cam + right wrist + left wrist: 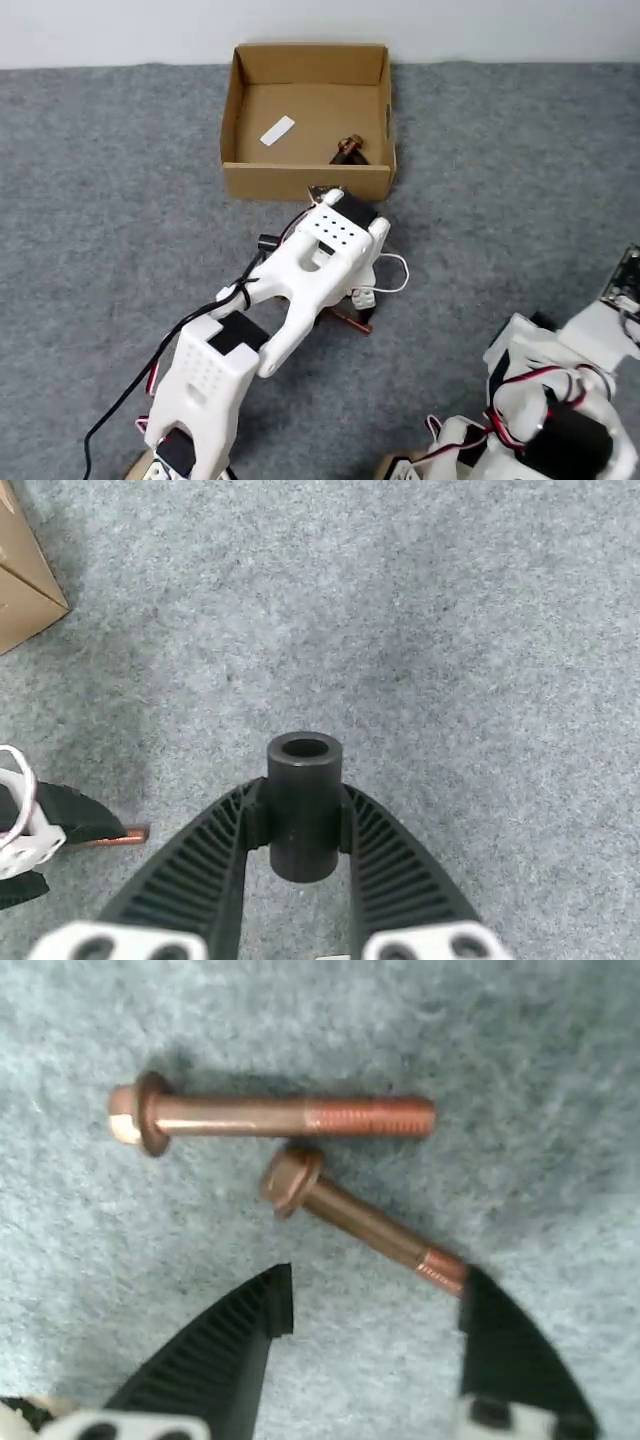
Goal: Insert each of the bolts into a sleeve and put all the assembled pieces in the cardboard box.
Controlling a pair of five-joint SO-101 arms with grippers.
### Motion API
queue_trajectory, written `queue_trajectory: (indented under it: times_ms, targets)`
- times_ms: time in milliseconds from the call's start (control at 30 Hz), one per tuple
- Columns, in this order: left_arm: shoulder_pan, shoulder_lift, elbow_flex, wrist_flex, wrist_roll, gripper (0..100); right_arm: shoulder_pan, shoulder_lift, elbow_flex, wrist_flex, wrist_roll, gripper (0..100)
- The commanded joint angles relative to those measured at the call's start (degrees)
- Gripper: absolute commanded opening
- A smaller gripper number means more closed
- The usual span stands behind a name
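Observation:
Two copper bolts lie on the grey carpet: a longer one (270, 1118) and a shorter one (360, 1222) angled beside it. My left gripper (375, 1300) hangs open just over them, and the shorter bolt's threaded tip reaches one finger (500, 1340). From above, that gripper (350, 305) sits below the cardboard box (305, 182), with a bolt (352, 320) showing under it. My right gripper (303, 815) is shut on an upright black sleeve (305, 780) with its bore facing up. Two assembled pieces lie inside the box.
A white label (278, 130) lies on the box floor. A corner of the box (25, 570) appears in the right wrist view, as does the left gripper's finger (60, 815). The right arm (560, 400) is folded at the lower right. Grey carpet surrounds everything.

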State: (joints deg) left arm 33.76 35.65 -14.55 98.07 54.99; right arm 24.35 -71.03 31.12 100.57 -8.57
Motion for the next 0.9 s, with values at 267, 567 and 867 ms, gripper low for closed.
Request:
queue_trajectory:
  times_ms: [267,567,867]
  targets:
    - [-6.3,-0.2,0.0,-5.3,0.6,30,0.3,0.4,-0.4,0.6,0.7,1.1]
    - [-6.7,4.7,-0.2,-4.1,0.4,30,0.2,0.5,-0.4,0.6,0.7,1.1]
    - [-3.8,6.8,-0.3,-1.3,0.4,30,0.2,0.4,-0.4,0.6,0.7,1.1]
